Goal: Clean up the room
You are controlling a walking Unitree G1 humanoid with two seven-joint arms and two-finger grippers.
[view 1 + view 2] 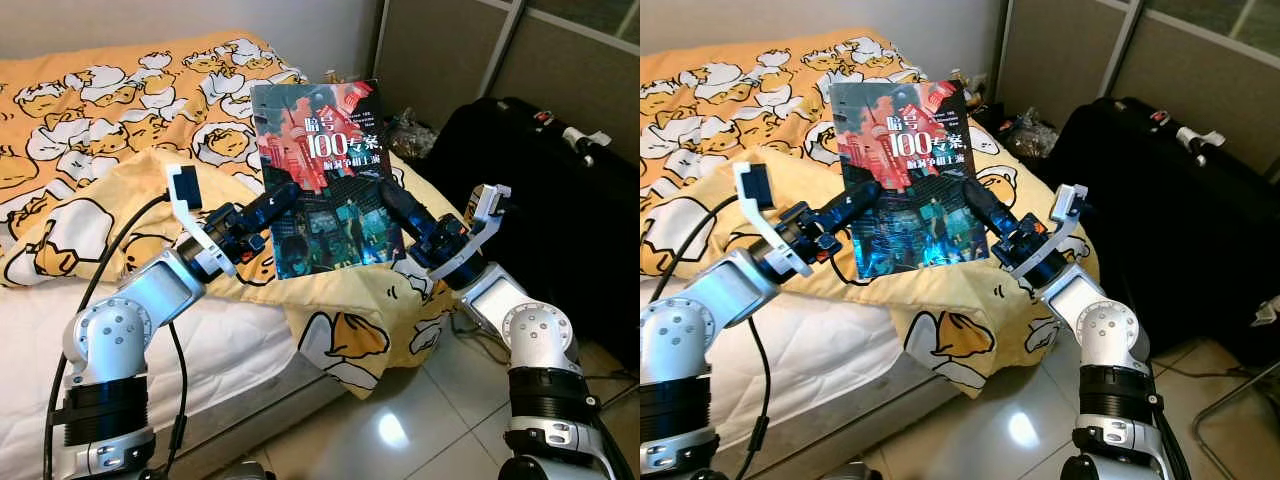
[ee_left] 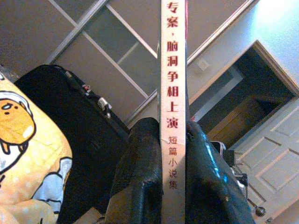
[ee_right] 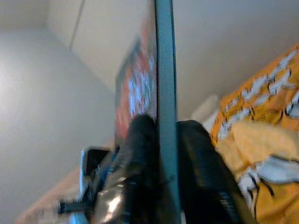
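The book (image 1: 325, 180) is held upright above the bed (image 1: 120, 330), over the yellow quilt (image 1: 110, 110). The left hand (image 1: 283, 197) pinches its spine edge; the right hand (image 1: 385, 197) pinches the opposite edge. A closed black suitcase (image 1: 545, 200) stands nearby on the floor.

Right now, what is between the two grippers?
The book, held upright above the yellow quilt: the left gripper clamps its spine edge and the right gripper its opposite edge, clearest in the left eye view.
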